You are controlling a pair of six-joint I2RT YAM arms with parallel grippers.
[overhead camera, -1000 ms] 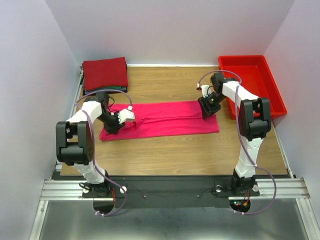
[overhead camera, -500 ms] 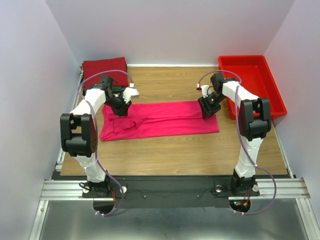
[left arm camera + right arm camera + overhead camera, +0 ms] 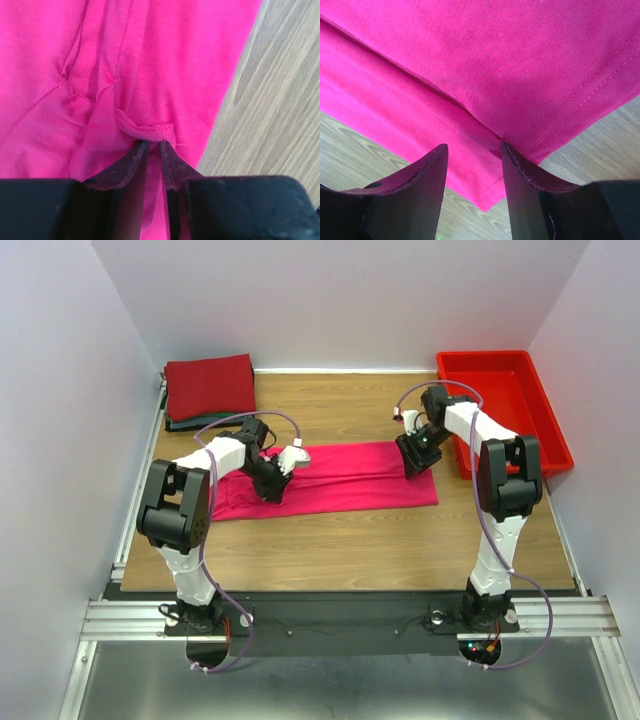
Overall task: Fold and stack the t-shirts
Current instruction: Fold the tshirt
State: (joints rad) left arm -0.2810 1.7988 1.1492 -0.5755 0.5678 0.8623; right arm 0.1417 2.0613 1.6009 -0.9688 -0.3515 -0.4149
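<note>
Pink tee [image 3: 360,476] under part-open left gripper [image 3: 154,144] — right gripper [image 3: 474,148] straddles its corner.

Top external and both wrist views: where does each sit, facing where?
Top external: above, behind the bases, looking down on the wooden table; both arms show.
Left wrist: looks down at the bright pink cotton t-shirt; its fingers are part open at a fold.
Right wrist: looks down at the shirt's corner; its fingers straddle it.
Shared: all show the t-shirt.

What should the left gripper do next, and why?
Probably close on the fold, then move back leftward to the shirt's left end: the left gripper is part open at a fold, and the right one's open jaws straddle the far corner.
</note>
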